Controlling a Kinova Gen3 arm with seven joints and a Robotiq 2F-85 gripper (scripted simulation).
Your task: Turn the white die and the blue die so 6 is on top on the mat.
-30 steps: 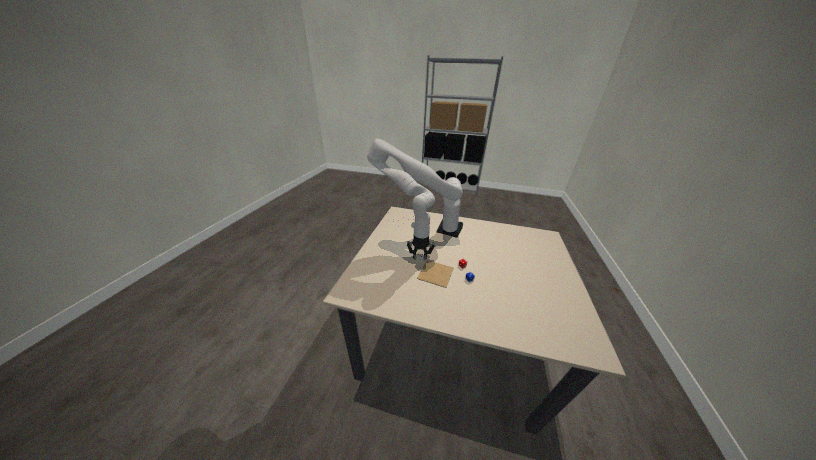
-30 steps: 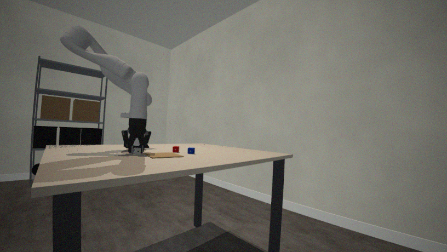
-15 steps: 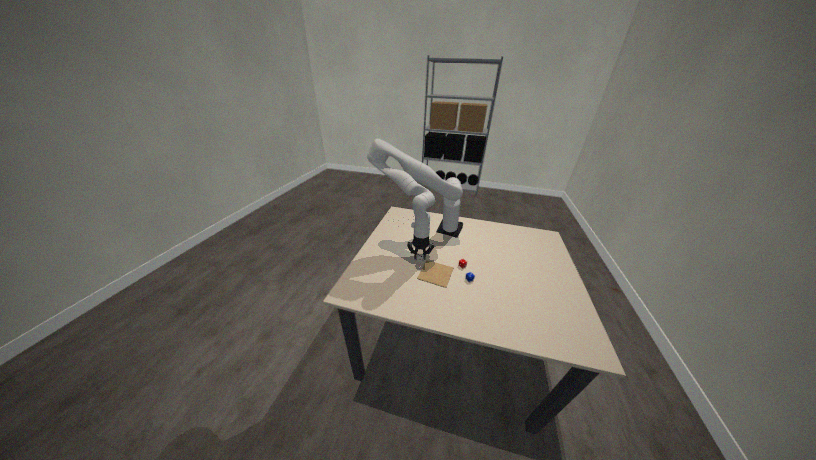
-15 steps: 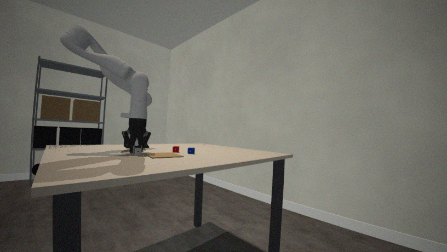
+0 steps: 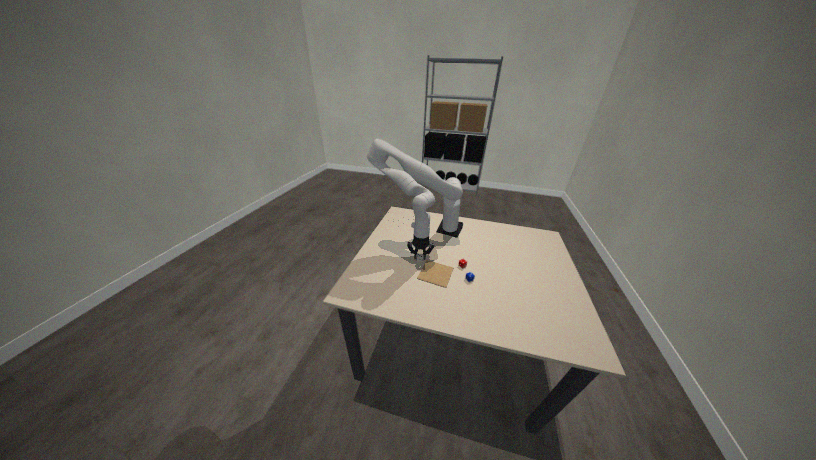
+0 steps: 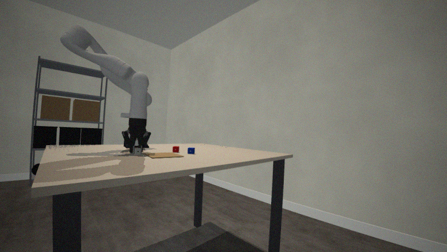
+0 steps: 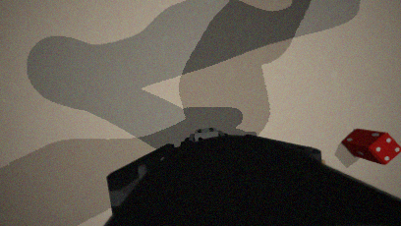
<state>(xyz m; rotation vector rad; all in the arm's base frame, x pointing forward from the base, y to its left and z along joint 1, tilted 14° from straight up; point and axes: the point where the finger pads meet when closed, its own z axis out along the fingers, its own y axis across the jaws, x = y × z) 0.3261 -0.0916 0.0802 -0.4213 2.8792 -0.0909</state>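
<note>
My gripper points straight down at the table, just off the far left edge of the tan mat. It is shut on the white die, which sits low at the table top between the fingers. In the wrist view only a sliver of the white die shows above the dark gripper body. The red die lies on the table right of the mat; it also shows in the wrist view. The blue die lies on the table a little nearer the front, also off the mat.
The arm's base stands at the table's far edge behind the mat. A metal shelf with boxes stands against the back wall. The table's left edge is close to the gripper.
</note>
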